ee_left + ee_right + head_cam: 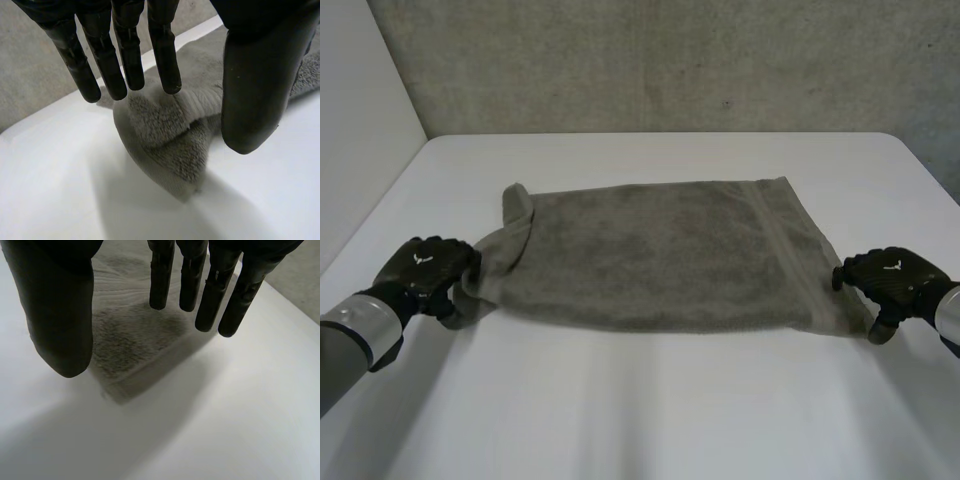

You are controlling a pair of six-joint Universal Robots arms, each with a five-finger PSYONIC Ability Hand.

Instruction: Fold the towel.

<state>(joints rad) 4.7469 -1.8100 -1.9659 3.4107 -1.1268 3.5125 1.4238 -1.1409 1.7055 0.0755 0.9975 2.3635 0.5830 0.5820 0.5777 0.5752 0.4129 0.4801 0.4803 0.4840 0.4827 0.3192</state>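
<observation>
Grip: our left hand (425, 268) and right hand (892, 278), open and empty, straddle near corners of the towel (650, 250); we should pinch both evenly.

In the head view, the bunched near left corner of the grey rectangular terry towel (660, 250) is partly covered by the black left robot hand (425, 272). It is not pinched there, since the hand is open. The near right corner is partly masked by the black right robot hand (892, 280). The grey left arm (355, 335) and right arm (950, 315) are cut off by the picture's edges, as is the near side of the white bench (640, 420).

In the left wrist view, the left robot hand (255, 75) is cropped above the palm, and the towel (165, 135) is lost behind it. In the right wrist view, the right robot hand (60, 315) is likewise cropped, and the towel (130, 345) is cut off beyond its corner.
</observation>
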